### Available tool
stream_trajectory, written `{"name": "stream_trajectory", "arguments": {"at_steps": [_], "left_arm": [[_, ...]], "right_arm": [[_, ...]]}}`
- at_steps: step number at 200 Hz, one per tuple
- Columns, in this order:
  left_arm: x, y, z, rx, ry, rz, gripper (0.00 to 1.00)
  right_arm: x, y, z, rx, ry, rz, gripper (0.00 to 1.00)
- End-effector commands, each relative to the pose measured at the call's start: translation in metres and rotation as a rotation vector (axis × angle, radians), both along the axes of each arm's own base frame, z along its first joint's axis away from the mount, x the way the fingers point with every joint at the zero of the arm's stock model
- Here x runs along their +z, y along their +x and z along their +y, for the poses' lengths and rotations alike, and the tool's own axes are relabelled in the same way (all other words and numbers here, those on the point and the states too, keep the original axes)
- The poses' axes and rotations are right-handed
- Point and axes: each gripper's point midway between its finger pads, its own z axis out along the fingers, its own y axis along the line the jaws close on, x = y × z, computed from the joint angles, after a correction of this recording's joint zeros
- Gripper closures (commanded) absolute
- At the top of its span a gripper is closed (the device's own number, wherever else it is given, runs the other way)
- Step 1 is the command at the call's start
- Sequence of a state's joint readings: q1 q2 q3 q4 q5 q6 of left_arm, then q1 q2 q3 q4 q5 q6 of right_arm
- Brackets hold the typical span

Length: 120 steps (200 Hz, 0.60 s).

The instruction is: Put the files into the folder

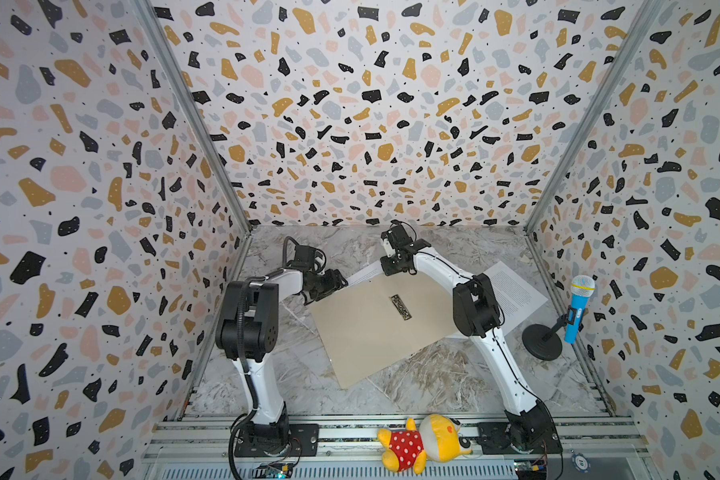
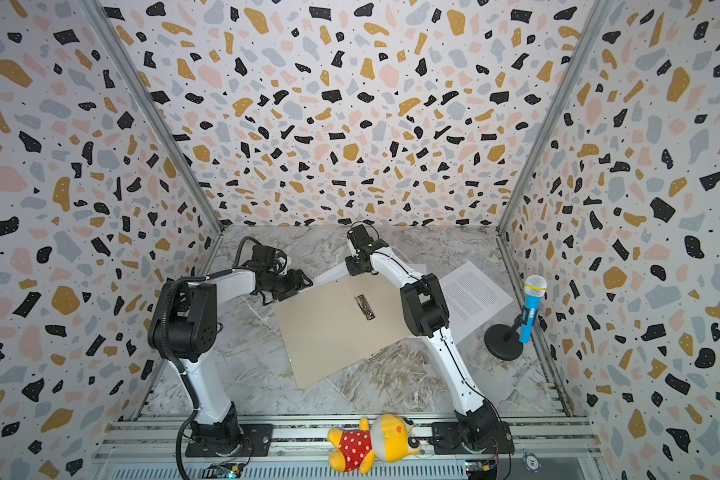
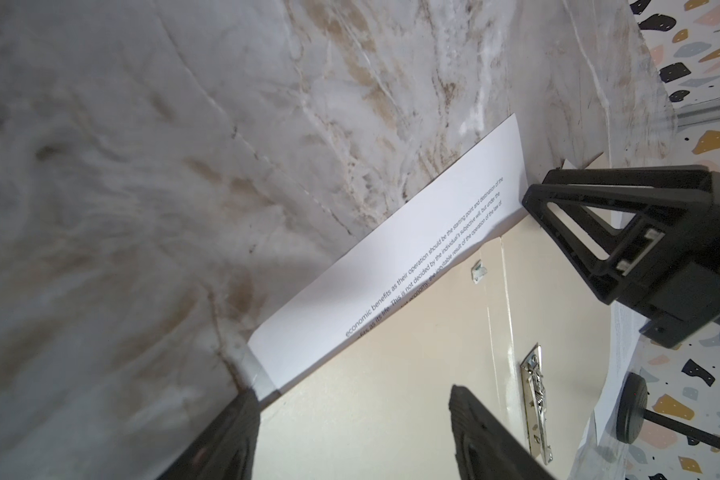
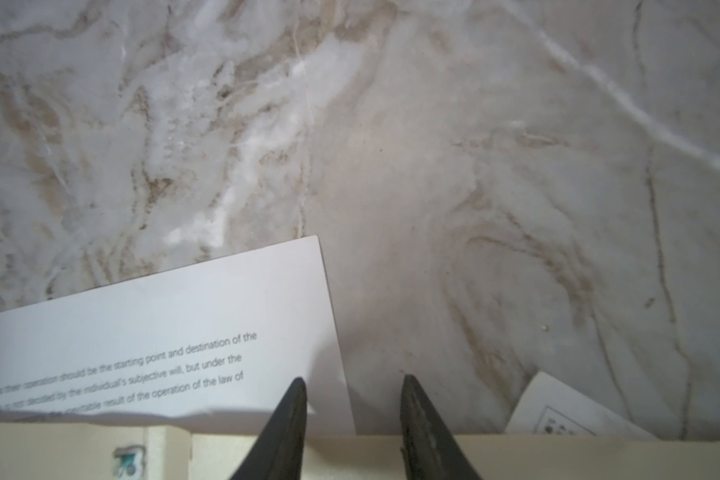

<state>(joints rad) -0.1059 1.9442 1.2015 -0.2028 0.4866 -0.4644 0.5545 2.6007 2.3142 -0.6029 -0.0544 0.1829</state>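
A lab robot cell is suggested by patterned panel walls (image 1: 350, 104), marble counter (image 1: 433, 374), aluminium rail (image 1: 346, 434) at six o'clock.

Looks matt tan cardboard across the folder (image 1: 375, 332), slightly glossy along its inner crease. Gleams silver metal at the clip (image 3: 535, 395). Reads smooth matt white paper on the printed sheet (image 4: 163, 324). Shows polished marble-look finish on the tabletop (image 1: 433, 378), soft cloth on the plush toy (image 1: 404, 446), glossy blue plastic on the microphone (image 1: 574, 316).

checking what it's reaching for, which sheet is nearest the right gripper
The text sheet poking from under the folder at its far edge: the right gripper hangs over its corner. The drawing sheet peeks out aside; the other text sheet lies by the microphone.
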Motion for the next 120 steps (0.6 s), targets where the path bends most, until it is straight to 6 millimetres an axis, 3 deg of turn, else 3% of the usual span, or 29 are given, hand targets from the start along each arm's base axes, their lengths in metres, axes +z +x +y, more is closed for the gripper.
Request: {"name": "stream_trajectory", "arguments": {"at_steps": [1,86,120], "left_arm": [[-0.012,-0.003,0.000,0.017,-0.006,0.025,0.27],[-0.017,0.001,0.001,0.041,-0.024,0.035,0.28],[-0.014,0.010,0.000,0.040,-0.025,0.023,0.28]], "right_arm": [[-0.038,-0.029,-0.022,-0.018,-0.075,0.153,0.61],[-0.039,-0.029,-0.026,-0.038,-0.064,0.172,0.60],[-0.026,-0.028,-0.017,-0.009,-0.010,0.157,0.56]]}}
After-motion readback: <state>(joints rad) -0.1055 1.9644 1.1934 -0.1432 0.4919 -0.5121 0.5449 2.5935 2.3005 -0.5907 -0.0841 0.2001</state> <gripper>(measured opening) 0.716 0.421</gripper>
